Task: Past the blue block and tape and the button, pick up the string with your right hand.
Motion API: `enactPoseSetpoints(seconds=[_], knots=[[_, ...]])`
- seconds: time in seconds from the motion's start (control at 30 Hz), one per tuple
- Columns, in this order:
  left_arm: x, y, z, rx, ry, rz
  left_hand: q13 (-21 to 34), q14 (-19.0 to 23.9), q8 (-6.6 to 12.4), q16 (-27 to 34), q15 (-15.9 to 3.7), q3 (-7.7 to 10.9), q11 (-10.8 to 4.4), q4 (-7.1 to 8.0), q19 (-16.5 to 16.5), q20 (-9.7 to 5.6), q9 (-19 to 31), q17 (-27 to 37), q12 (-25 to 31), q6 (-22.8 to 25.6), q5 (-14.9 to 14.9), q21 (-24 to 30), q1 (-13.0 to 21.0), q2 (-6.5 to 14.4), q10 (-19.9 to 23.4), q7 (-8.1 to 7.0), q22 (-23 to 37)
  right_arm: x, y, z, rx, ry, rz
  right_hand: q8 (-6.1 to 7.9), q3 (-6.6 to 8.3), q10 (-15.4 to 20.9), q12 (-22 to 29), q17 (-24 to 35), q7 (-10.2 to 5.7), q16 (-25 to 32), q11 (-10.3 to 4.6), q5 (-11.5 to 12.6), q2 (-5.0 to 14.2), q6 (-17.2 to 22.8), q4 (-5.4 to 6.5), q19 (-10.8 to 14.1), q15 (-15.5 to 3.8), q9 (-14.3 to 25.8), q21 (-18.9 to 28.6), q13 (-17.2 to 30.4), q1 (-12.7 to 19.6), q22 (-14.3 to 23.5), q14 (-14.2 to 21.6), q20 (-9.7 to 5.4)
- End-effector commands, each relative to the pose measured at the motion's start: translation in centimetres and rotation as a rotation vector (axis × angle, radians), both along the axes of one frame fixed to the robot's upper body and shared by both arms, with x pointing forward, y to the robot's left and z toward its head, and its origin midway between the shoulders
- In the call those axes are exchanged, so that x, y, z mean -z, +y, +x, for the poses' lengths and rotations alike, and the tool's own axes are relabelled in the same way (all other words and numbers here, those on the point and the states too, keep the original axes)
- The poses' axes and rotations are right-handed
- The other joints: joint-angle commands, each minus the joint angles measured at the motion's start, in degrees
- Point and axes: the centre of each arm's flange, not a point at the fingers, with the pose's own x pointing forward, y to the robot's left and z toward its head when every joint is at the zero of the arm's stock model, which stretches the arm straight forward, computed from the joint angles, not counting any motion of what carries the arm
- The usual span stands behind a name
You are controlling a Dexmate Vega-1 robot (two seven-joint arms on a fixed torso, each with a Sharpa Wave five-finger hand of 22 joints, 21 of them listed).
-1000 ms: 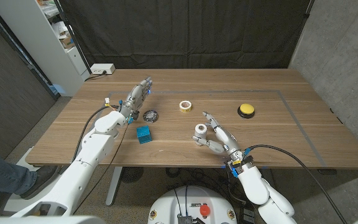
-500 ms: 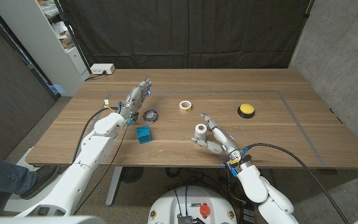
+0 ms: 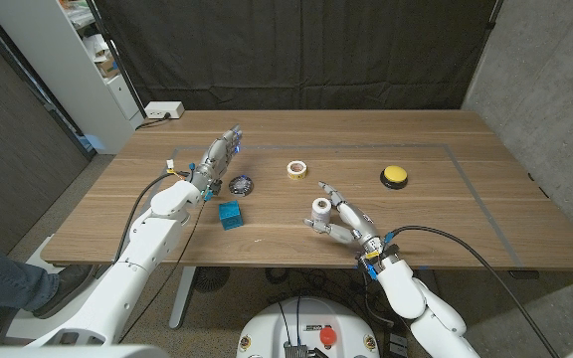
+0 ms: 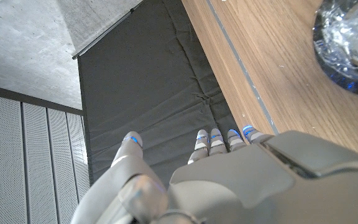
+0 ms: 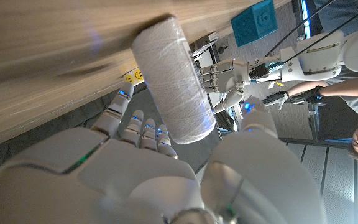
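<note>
The string (image 3: 320, 208), a small white spool standing upright, sits on the near-centre of the wooden table (image 3: 466, 209), just ahead of the right hand (image 3: 344, 221). That hand is open and holds nothing: its fingers are spread to either side of the spool, and whether any of them touches it cannot be told from the head view. In the right wrist view the string (image 5: 174, 79) shows a tightly wound, matte surface between the fingers (image 5: 143, 128) and the thumb.

Judgement: the spool is light and fairly stiff along its core, with a yielding, grippy winding; slip risk is low, but being light and upright it could tip if pushed from one side. The best hold is across the middle of the cylinder, thumb opposite the fingers.

To the left, the blue block (image 3: 230, 214) lies near the left forearm. Farther back, a dark round object (image 3: 241, 184) rests just beside the left hand (image 3: 219, 156), which is extended and holds nothing. The tape (image 3: 296, 169) lies at centre, and the yellow button (image 3: 394, 176) to the right, well apart from the spool.
</note>
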Motion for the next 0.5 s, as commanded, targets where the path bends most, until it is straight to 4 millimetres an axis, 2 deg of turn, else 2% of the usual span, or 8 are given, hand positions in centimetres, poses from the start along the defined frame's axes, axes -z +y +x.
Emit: enactPoseSetpoints(seconds=[0.03, 0.17, 0.4, 0.5], knots=[[0.01, 0.27, 0.31, -0.01, 0.011, 0.0, 0.1, -0.8, -0.07, 0.3, 0.19, 0.07, 0.04, -0.45, -2.2, 0.03, 0.2, 0.2, 0.4, 0.2, -0.2, 0.4, 0.4, 0.4, -0.4, 0.09, 0.1, -0.32, 0.43, 0.63, -0.025, -0.01, 0.022, 0.81, -0.62, 2.0, 0.7, 0.2, 0.06, 1.1, 0.02, 0.8, -0.05, 1.5, 0.15, 2.3, -0.18, 0.4, -0.2, 0.2, 1.0, 0.4, 2.2, -0.45], [-0.02, 0.34, 0.4, -0.015, 0.012, -0.004, 0.1, -0.8, -0.06, 0.4, 0.2, 0.05, -0.03, -0.46, -2.2, 0.19, 0.2, 0.2, 0.4, 0.3, -0.2, 0.4, 0.4, 0.4, -0.4, 0.06, 0.1, -0.21, 0.47, 0.69, -0.022, -0.024, 0.034, 1.62, -1.24, 4.9, 1.5, 0.6, 0.0, 2.3, 0.12, 1.6, 0.29, 4.2, 0.31, 5.7, -1.01, 0.5, -0.2, 0.4, 1.4, 0.5, 5.3, -1.47], [-0.19, 0.17, 0.53, -0.017, 0.013, -0.002, 0.1, -0.8, -0.05, 0.4, 0.17, 0.03, 0.01, -0.47, -2.2, 0.27, 0.2, 0.2, 0.4, 0.3, -0.2, 0.5, 0.4, 0.4, -0.5, 0.02, 0.1, -0.08, 0.63, 0.76, -0.011, -0.035, 0.046, 2.47, -1.76, 9.4, 2.8, 1.2, -1.1, 3.4, -0.44, 2.5, 0.42, 7.2, 0.04, 7.7, -1.52, 0.7, -0.7, 0.7, 2.8, 0.6, 8.2, -1.76], [-0.27, 0.04, 0.6, -0.014, 0.012, -0.001, 0.1, -0.8, -0.04, 0.4, 0.18, 0.01, 0.03, -0.48, -2.2, 0.48, 0.2, 0.2, 0.4, 0.3, -0.2, 0.4, 0.4, 0.4, -0.4, 0.05, 0.1, -0.13, 0.77, 0.87, -0.008, -0.042, 0.047, 2.94, -1.91, 10.6, 3.0, 1.5, -0.97, 3.9, -0.57, 2.8, 0.63, 8.8, 0.02, 8.9, -1.8, 0.8, -0.7, 0.9, 3.4, 0.7, 9.5, -2.18]])
